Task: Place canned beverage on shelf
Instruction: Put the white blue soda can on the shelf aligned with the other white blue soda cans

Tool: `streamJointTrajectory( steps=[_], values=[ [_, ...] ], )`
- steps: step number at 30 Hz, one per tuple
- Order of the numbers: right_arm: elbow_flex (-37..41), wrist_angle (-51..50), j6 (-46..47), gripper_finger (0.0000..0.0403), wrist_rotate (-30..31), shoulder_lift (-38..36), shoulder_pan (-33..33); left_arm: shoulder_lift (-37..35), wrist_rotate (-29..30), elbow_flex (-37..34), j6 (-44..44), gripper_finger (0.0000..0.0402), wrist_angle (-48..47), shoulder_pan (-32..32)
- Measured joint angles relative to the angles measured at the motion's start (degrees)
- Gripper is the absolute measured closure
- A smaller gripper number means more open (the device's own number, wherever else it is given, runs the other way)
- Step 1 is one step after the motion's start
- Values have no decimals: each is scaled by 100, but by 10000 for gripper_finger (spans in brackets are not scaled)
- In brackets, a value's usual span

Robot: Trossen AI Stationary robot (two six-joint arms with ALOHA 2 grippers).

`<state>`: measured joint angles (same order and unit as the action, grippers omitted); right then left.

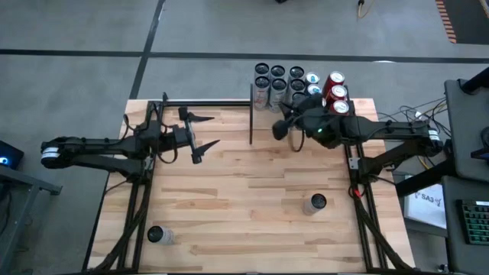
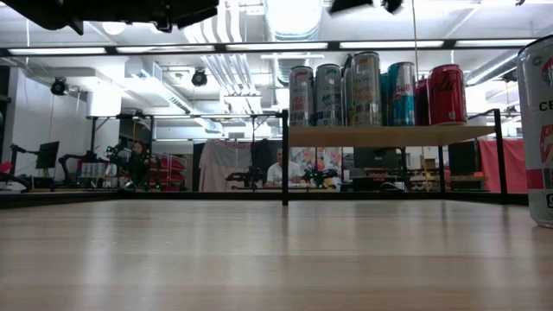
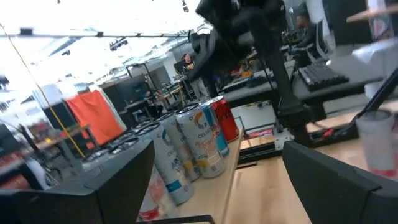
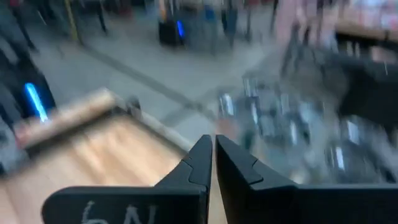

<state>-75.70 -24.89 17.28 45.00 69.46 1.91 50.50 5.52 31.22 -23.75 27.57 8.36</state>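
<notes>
The right arm reaches across the far right of the tabletop (image 1: 229, 191), its claw (image 1: 281, 128) clenched on nothing, just in front of the shelf (image 2: 389, 136). Cans (image 1: 298, 84) crowd the shelf in rows. The left arm stretches level over the left side, its claw (image 1: 200, 137) spread wide and empty. Two more cans (image 1: 316, 203) stand upright on the tabletop near its front edge.

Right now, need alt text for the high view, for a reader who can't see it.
Overhead view: a small light-wood shelf at the plank table's far edge is crowded with silver and red beverage cans; the right gripper, shut and empty, hangs beside it. The left gripper waits open; two more cans stand nearer.
</notes>
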Motion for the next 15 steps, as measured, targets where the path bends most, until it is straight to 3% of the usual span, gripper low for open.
streamJointTrajectory(
  steps=[5, 10, 15],
  values=[
    [-6, 2160, -1500, 390, 5, -5, 261, 0, -7, 0, 1204, 64, 205, 0],
    [-173, 2192, -1992, 390, -8, -5, 621, 2, -24, 0, 1890, 64, 213, -11],
    [-184, 2148, -2098, 390, -71, -29, 634, 5, -22, 0, 1981, 64, 202, -11]
  ],
)
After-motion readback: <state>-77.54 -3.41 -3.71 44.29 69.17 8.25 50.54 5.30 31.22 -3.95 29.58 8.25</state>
